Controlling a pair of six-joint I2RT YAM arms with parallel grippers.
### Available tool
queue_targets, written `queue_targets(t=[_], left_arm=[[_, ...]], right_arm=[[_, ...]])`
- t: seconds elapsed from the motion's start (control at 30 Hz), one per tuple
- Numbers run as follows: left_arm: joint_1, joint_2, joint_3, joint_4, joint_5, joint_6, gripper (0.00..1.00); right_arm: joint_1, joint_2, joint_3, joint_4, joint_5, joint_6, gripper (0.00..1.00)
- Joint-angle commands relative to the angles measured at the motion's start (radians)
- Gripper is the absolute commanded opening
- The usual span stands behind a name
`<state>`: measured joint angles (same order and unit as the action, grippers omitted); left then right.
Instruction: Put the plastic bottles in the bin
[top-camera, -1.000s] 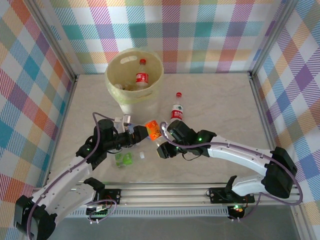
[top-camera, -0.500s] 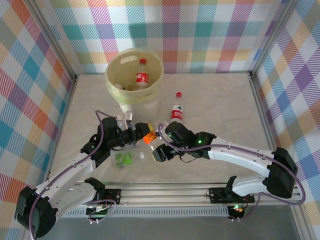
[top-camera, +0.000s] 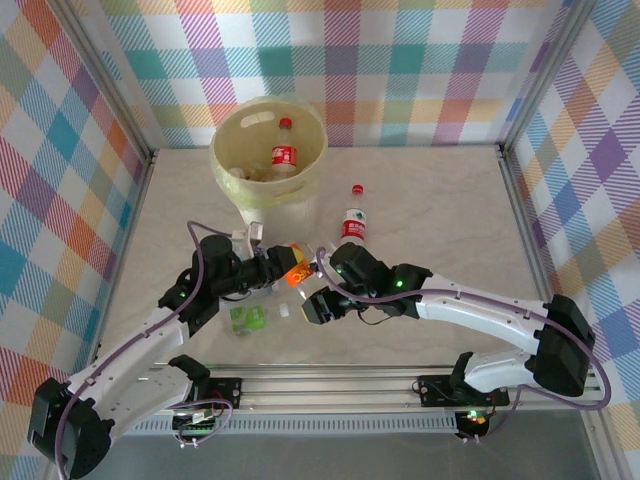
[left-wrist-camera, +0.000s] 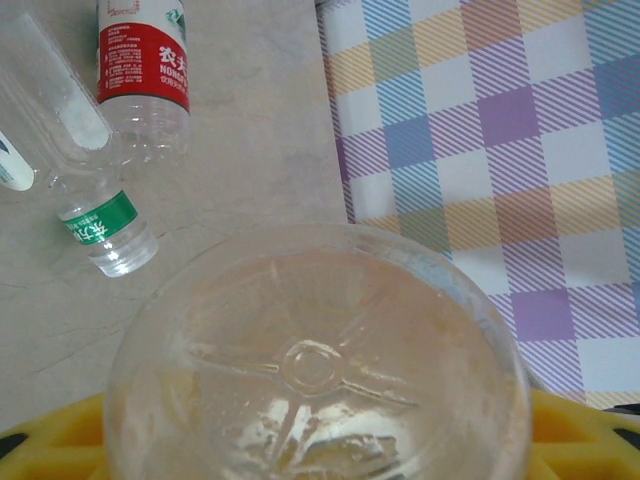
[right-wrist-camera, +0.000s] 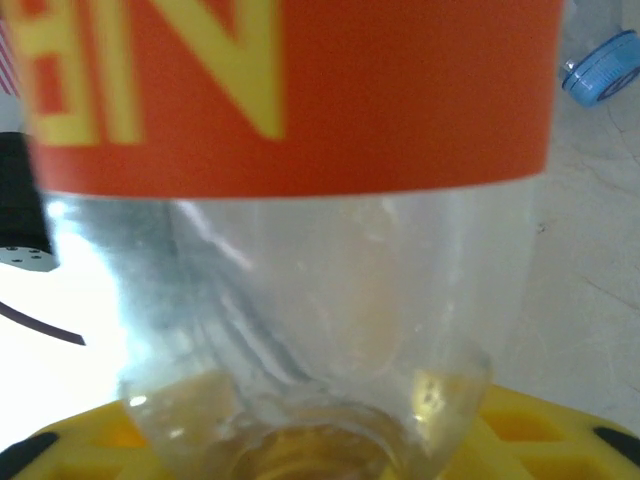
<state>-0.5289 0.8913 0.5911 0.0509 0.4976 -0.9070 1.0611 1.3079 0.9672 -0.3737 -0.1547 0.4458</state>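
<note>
Left end effector apparently tight on orange-label bottle base; right end effector at neck, grip unclear.

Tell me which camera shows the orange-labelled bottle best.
The top external view: the orange-labelled bottle appears small there, its ends partly hidden by the grippers, but its label and part of its clear body show. The right wrist view has its orange label and clear neck end, very close and blurred. The left wrist view looks straight at its round clear base and shows nothing of the label.
</note>
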Motion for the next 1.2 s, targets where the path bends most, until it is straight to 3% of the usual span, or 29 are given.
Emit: queue_targets(t=[0.0,0.17,0.27,0.43,0.6,0.87,1.17], left_arm=[[-0.010,-0.039,0.074,-0.053,-0.031,0.035,0.48],[-0.008,-0.018,0.219,-0.218,-0.060,0.123,0.48],[-0.003,0.020,0.334,-0.381,-0.099,0.192,0.46],[0.034,0.107,0.509,-0.473,-0.088,0.270,0.46],[0.106,0.213,0.698,-0.545,-0.055,0.333,0.46],[0.222,0.401,1.005,-0.583,-0.031,0.373,0.48],[0.293,0.676,1.292,-0.607,-0.098,0.411,0.48]], right_arm=[[0.007,0.005,0.040,0.039,0.001,0.004,0.60],[0.007,-0.013,0.055,0.100,-0.016,0.014,0.78],[0.008,-0.029,0.078,0.081,-0.016,-0.001,0.83],[0.007,-0.092,0.071,0.046,0.042,-0.016,0.90],[0.007,-0.149,0.035,0.028,0.118,-0.012,0.93],[0.007,-0.198,0.034,-0.091,0.349,0.016,0.93],[0.007,-0.249,0.002,-0.122,0.396,0.027,0.93]])
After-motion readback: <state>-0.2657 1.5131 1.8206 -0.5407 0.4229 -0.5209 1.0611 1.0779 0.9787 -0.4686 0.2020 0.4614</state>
